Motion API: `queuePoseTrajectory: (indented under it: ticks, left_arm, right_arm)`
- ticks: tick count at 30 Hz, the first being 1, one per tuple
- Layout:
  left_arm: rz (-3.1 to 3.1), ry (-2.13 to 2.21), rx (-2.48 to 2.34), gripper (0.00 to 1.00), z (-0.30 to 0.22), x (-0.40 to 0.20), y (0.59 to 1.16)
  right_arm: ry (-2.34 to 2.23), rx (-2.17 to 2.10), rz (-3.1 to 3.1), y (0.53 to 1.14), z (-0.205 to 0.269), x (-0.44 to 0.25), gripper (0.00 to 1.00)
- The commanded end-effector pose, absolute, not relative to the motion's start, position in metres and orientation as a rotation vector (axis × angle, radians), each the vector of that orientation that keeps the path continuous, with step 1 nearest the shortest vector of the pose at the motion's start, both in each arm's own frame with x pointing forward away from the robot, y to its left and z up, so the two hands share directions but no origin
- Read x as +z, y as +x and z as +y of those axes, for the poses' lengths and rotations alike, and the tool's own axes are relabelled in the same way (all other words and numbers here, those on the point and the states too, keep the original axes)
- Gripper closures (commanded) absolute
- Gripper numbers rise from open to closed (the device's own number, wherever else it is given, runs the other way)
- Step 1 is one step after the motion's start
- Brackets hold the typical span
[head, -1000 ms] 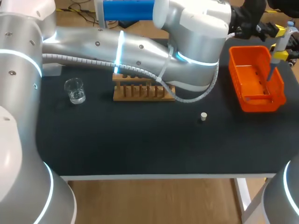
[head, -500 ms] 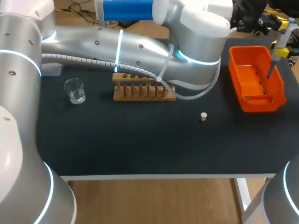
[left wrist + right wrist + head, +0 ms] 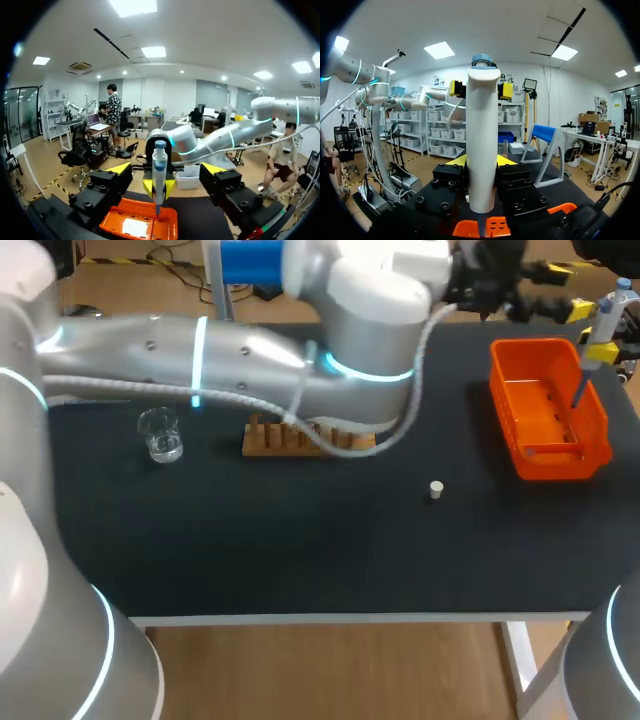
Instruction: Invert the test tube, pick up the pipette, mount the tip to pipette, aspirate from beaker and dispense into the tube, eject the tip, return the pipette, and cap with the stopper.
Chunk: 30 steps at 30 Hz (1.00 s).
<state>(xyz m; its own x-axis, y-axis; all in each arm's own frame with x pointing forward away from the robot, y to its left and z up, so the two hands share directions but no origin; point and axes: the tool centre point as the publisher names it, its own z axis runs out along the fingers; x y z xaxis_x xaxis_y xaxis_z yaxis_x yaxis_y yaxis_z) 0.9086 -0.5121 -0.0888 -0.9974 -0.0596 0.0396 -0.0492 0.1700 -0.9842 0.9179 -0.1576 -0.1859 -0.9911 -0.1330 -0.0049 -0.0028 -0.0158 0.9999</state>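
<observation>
Black worktop point(image 3: 300, 550) holds beaker point(image 3: 160, 434), rack point(image 3: 290, 440) and stopper point(image 3: 436, 489); over the orange basket point(image 3: 545, 455) the right hand point(image 3: 481, 165) clamps the upright pipette point(image 3: 482, 125), the left hand point(image 3: 166, 170) spread wide, facing it.

No readable text, pipette point(image 3: 482, 150) and orange bin point(image 3: 556, 462) bear no legible print

Left arm point(image 3: 372, 302) now back leftward, apparently clear of the pipette point(image 3: 603, 328).
</observation>
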Motion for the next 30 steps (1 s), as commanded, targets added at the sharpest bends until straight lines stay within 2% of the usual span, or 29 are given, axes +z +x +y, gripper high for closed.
queuePoseTrajectory:
  ticks: [1, 30]
  left_arm:
    - [2.26, -0.092, -2.139, 0.0, -0.458, -0.088, 0.894]
    - [2.152, -0.188, -2.135, 0.0, -0.296, -0.136, 0.834]
  right_arm:
    - [0.15, -2.167, -2.14, 0.918, -0.158, -0.185, 1.0]
    - [0.15, -2.167, -2.14, 0.918, -0.158, -0.185, 1.0]
